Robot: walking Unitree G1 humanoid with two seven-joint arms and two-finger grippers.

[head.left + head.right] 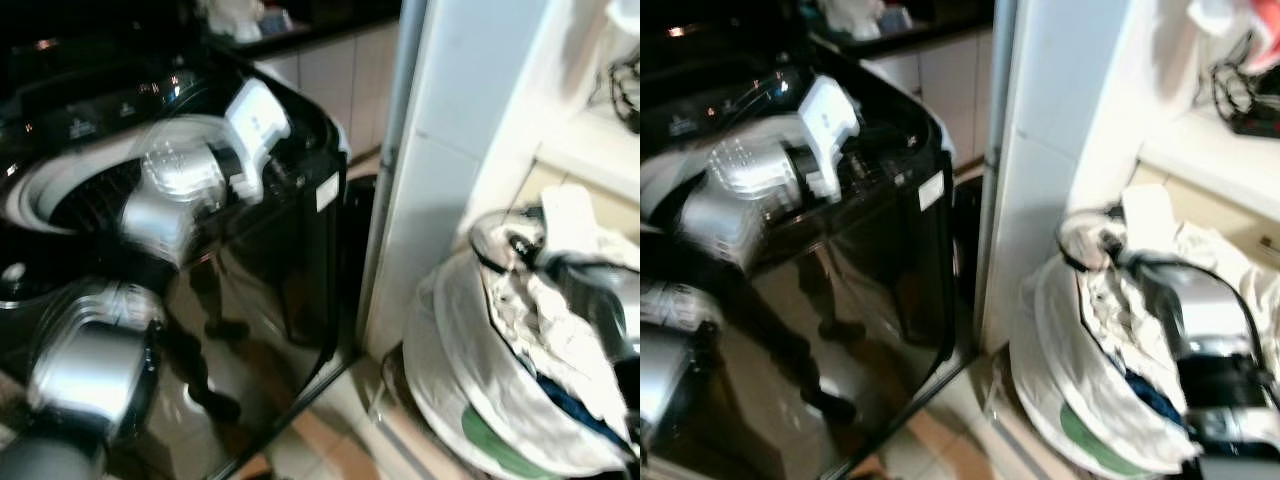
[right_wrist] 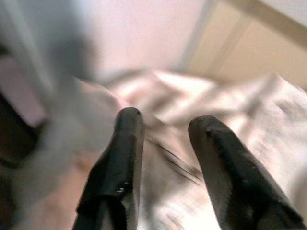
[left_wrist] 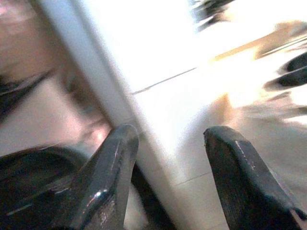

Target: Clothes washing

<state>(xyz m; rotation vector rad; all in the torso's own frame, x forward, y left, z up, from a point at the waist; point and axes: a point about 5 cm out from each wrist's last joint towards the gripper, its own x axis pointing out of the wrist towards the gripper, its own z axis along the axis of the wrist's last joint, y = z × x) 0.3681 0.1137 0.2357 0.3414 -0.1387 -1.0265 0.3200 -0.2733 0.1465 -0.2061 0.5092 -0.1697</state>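
Right wrist view: right claw (image 2: 163,124) released over laundry (image 2: 225,120); white pillar (image 1: 440,150) between basket (image 1: 450,370), washer (image 1: 250,250).

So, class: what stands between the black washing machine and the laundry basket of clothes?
In the left eye view, a tall white tiled pillar stands between the washing machine and the laundry basket.

Black top-load washing machine (image 1: 270,240), pale crumpled clothes (image 1: 545,310) heaped in white hamper (image 1: 450,340)
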